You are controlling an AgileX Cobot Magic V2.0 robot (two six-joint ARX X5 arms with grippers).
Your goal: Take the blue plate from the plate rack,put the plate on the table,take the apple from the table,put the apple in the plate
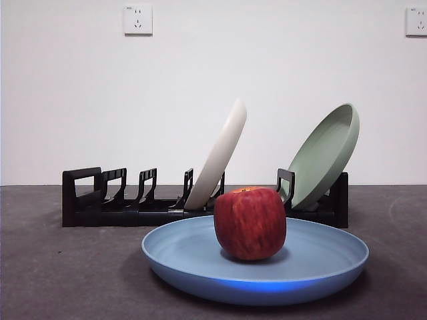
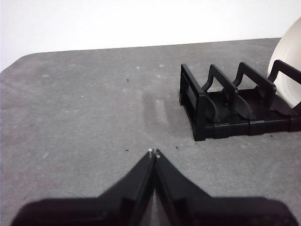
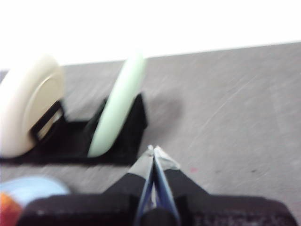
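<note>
On my round light-blue matte plate point(image 1: 200, 257): dark-red apple point(image 1: 250, 223), well apart from both grippers' closed, empty jaws.

The apple point(image 1: 250, 223) is sitting in the middle of the plate point(image 1: 320, 263), which is lying flat on the table point(image 1: 60, 273) toward its front edge. Behind the plate, the rack point(image 1: 87, 200) is running side to side across the table, nearer the back edge, with a second plate point(image 1: 217, 157) leaning in a slot near its middle and a third plate point(image 1: 323, 157) leaning at its right end, while the slots at its left end are standing empty. Both leaning plates are tilting to the right.
</note>
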